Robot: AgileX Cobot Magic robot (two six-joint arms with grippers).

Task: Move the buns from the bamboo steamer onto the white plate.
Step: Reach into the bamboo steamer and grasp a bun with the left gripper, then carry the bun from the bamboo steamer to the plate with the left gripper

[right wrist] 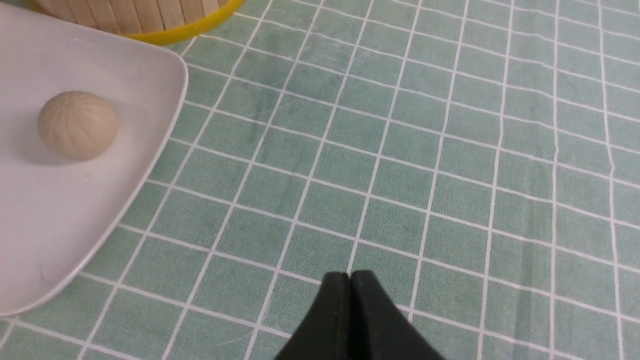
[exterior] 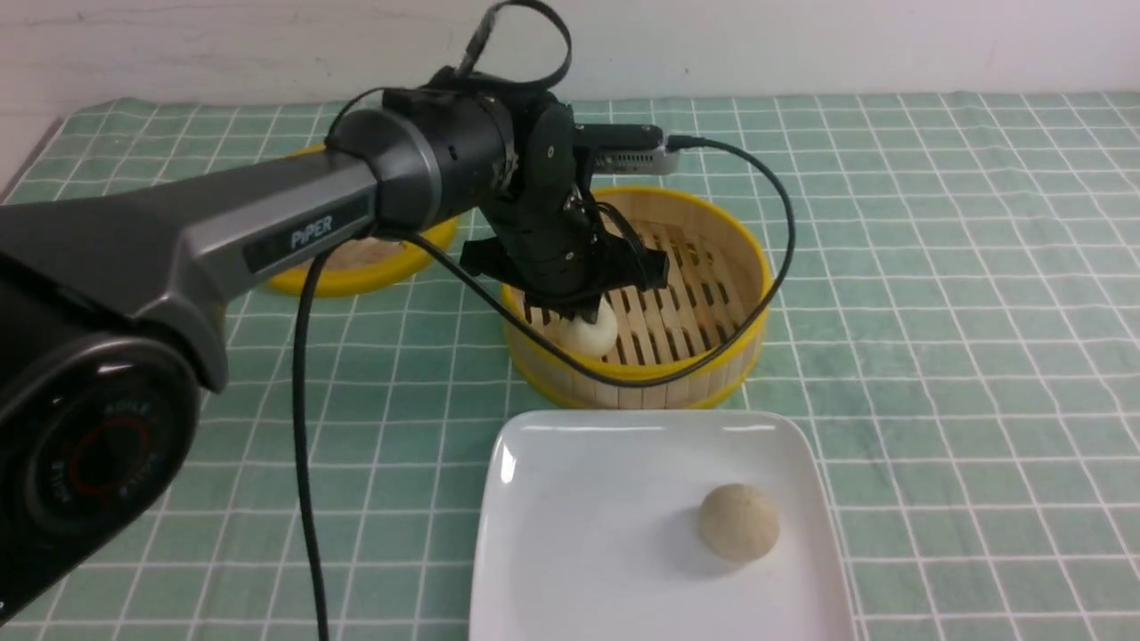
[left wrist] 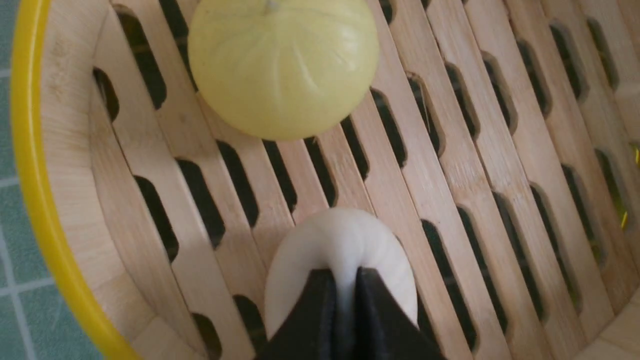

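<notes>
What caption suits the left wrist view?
Left gripper pinching a white bun in the bamboo steamer, yellow bun nearby.

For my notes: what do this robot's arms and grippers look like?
The left arm is a dark grey and black tube lettered PiPER in white, with black cables looped along it. Both the left gripper and the right gripper end in black wedge-shaped tips.

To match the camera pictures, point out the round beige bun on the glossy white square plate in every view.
Front view: round beige bun lies on the glossy white square plate, lower right of centre.
Left wrist view: not in it.
Right wrist view: bun on the plate, near its rounded corner.
Shared landmark: the yellow-rimmed bamboo steamer, in all three views.
</notes>
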